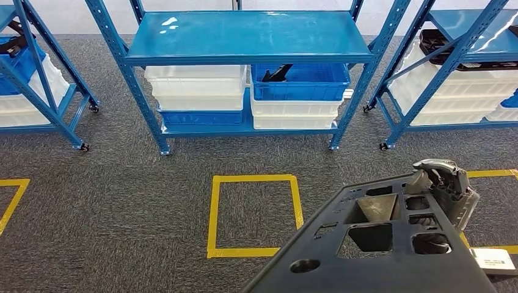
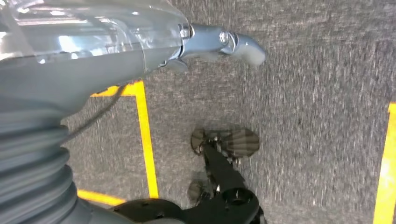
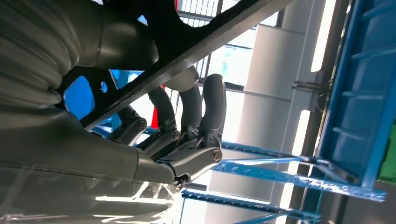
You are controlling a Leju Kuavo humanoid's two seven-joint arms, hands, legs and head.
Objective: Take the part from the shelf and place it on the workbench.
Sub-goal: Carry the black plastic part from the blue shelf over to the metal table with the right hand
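A large dark part (image 1: 379,250) with many cut-outs is held at the lower right of the head view, gripped along its far edge by the right hand (image 1: 445,186), whose fingers (image 3: 212,107) are curled over that edge. The left hand (image 2: 219,44) is seen above grey carpet (image 1: 122,201) marked with yellow tape squares (image 1: 253,215); it is open. Across the top of the frame stand blue shelves (image 1: 244,36) stacked with white bins (image 1: 196,85) and a blue bin (image 1: 300,82), well apart from the part.
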